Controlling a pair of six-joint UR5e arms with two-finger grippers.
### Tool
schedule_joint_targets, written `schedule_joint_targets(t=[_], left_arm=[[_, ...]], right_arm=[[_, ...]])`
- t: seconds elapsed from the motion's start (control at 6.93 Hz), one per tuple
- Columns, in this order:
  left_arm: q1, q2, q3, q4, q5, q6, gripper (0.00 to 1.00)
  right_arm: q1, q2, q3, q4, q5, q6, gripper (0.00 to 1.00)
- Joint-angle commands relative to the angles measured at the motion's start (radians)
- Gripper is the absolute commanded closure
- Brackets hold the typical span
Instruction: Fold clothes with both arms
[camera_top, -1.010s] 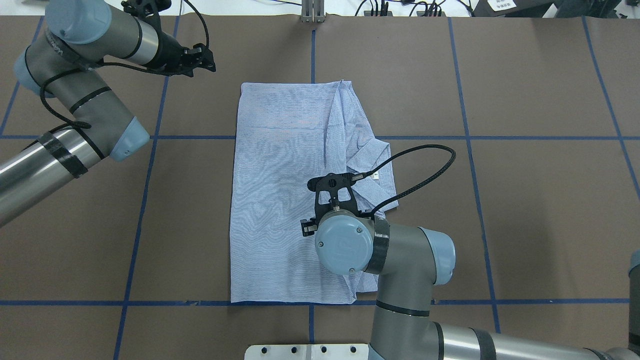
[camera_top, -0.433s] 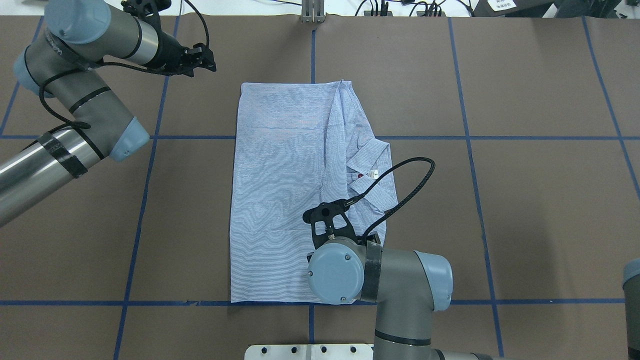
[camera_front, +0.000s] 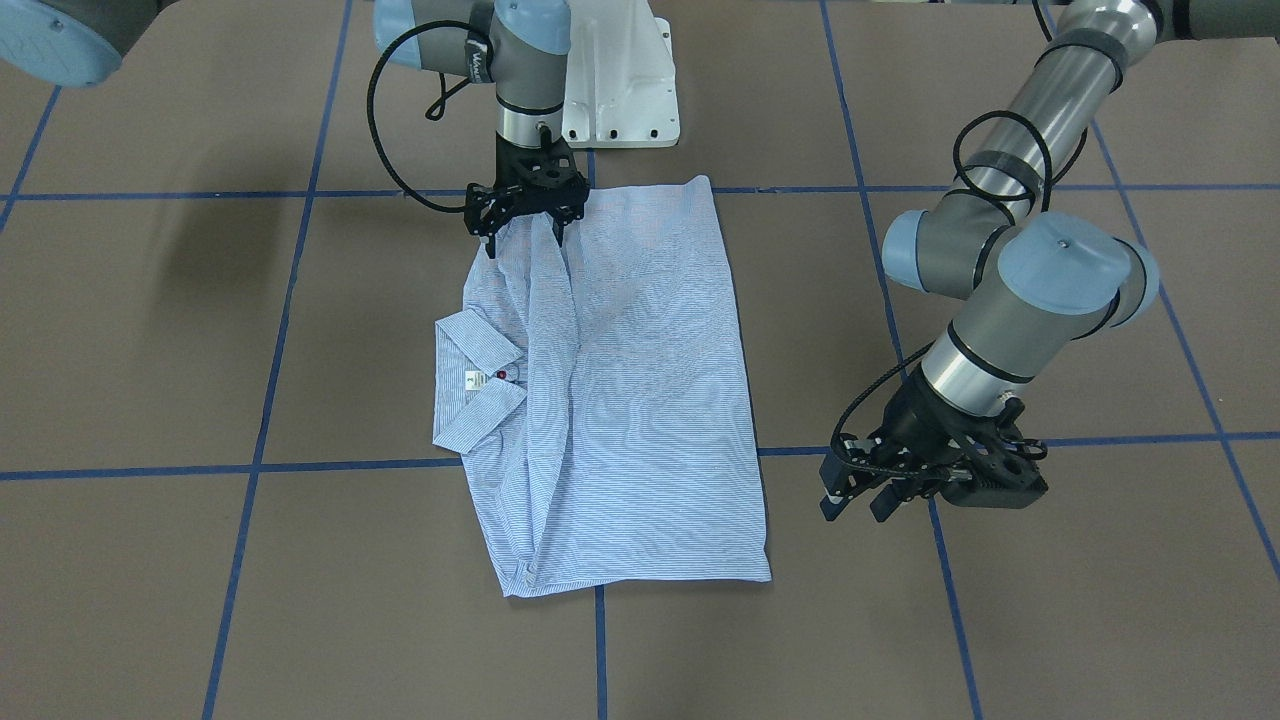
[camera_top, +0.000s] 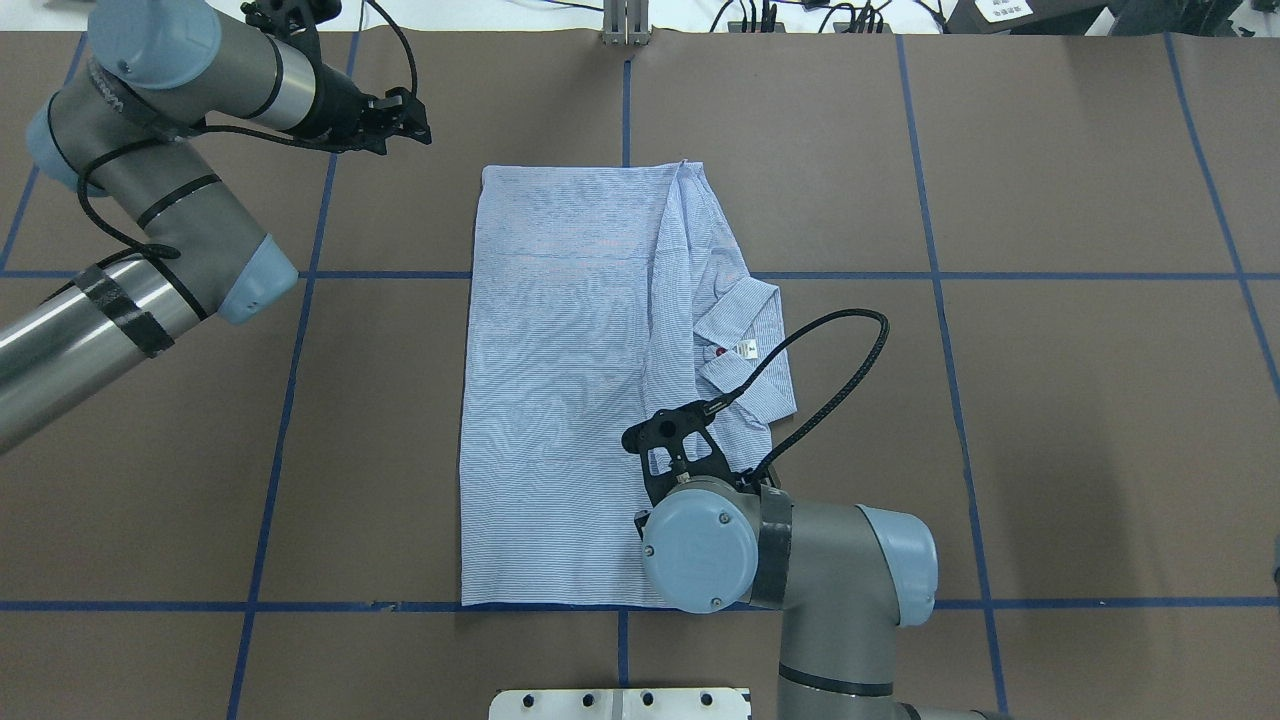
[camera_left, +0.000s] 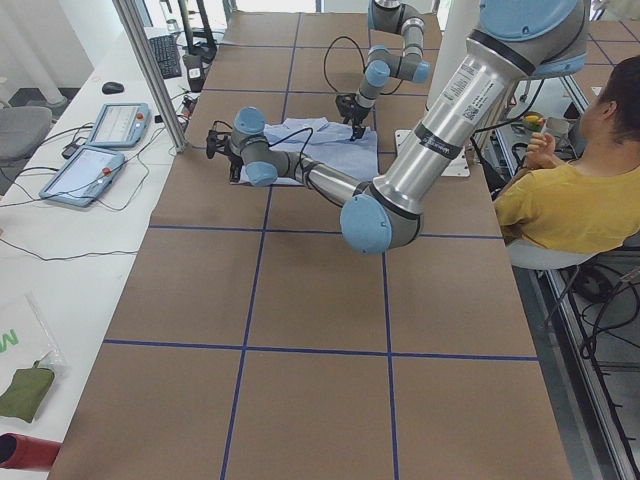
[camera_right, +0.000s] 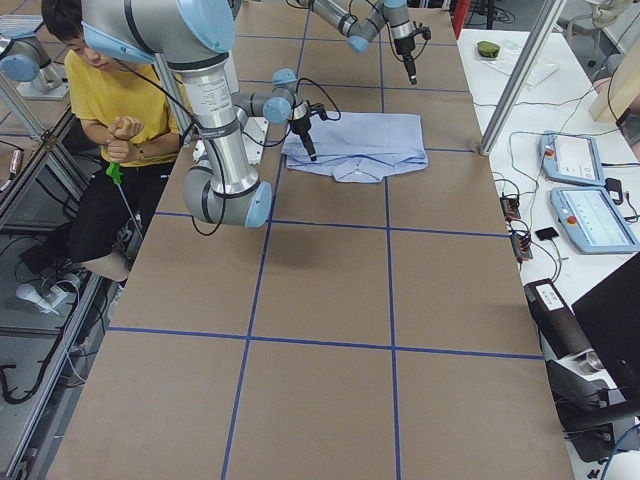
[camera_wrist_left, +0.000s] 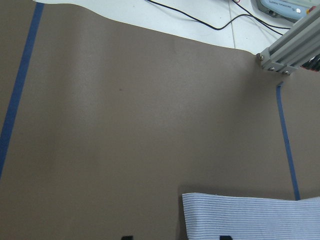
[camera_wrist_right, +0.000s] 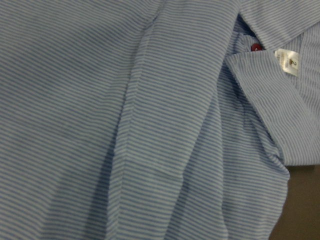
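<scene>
Nearest the robot, your right gripper (camera_front: 524, 238) points down onto the near right part of the shirt (camera_top: 560, 380). Its jaws are spread across a raised fold and clasp nothing visible. The shirt lies folded flat mid-table (camera_top: 1050, 400), with its collar (camera_top: 740, 330) on the right side. Beyond the far left corner, your left gripper (camera_front: 856, 508) hovers with fingers apart and empty, just clear of the cloth.

Lighting's flat and bright from overhead on my feeds, so all I get is one soft smudgy shadow on the table (camera_front: 200, 250) in the upper left of the front-facing view. The shirt (camera_top: 560, 400) stripes shimmer into moiré swirls in the overhead view. The right wrist close-up looks a touch soft, and both side views bow at the edges.
</scene>
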Motion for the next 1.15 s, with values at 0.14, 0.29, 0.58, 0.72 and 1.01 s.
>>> schedule_joint_targets(t=[0.14, 0.29, 0.58, 0.72, 1.01], left_arm=[[0.001, 0.000, 0.000, -0.001, 0.000, -0.002, 0.34], [0.001, 0.002, -0.002, -0.001, 0.002, -0.004, 0.34], [-0.001, 0.002, -0.021, 0.002, 0.002, -0.010, 0.34], [0.001, 0.002, -0.023, 0.003, 0.002, -0.011, 0.33], [-0.001, 0.003, -0.038, 0.006, 0.002, -0.011, 0.33]], right_arm=[[0.034, -0.108, 0.094, 0.002, 0.001, -0.044, 0.00], [0.046, -0.161, 0.147, 0.000, 0.001, -0.044, 0.00], [0.051, -0.224, 0.177, 0.000, 0.000, -0.043, 0.00], [0.058, -0.258, 0.204, 0.002, 0.000, -0.043, 0.00], [0.129, -0.159, 0.176, -0.001, 0.064, -0.040, 0.00]])
